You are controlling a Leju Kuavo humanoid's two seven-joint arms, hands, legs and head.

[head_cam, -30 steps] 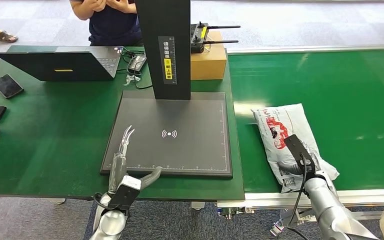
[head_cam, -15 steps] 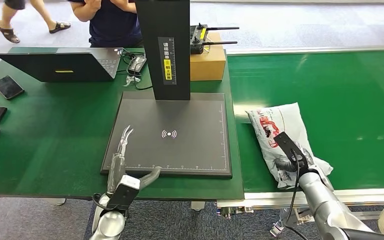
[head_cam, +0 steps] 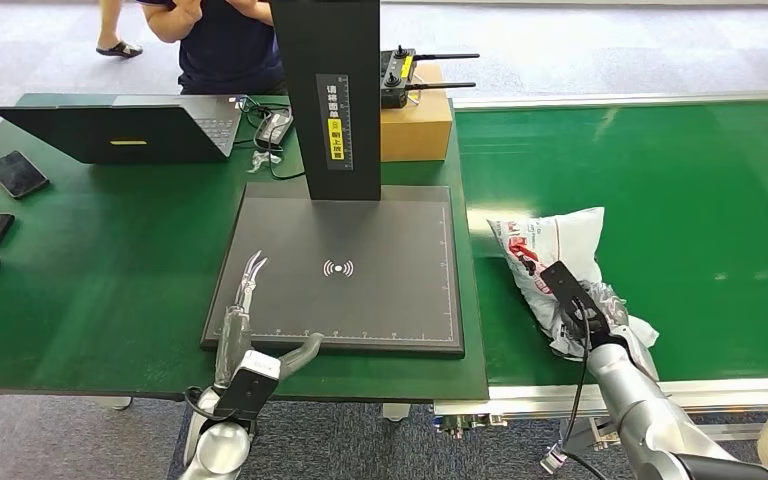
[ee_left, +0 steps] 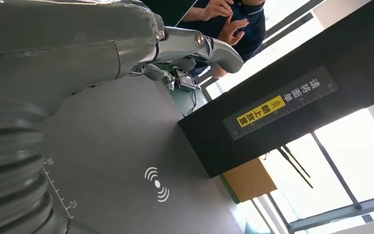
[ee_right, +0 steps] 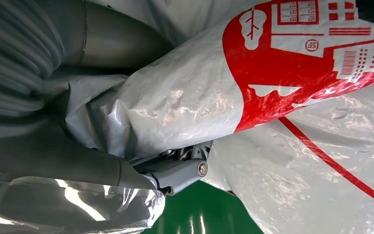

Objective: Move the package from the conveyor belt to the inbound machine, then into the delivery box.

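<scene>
one package (head_cam: 550,262), a white and red plastic mailer, lies on the green conveyor belt (head_cam: 700,200) just beside the inbound machine (head_cam: 345,265); right robot hand (head_cam: 582,312) has its fingers bunched into the crumpled near end, so it's holding it; looks like the grab is done, nothing delivered yet; scanner pad and delivery box both left to do; left robot hand (head_cam: 250,330) rests spread wide over the pad's near edge, holding nothing; one laptop (head_cam: 110,128), one phone (head_cam: 15,172) on the table (head_cam: 90,290)
</scene>
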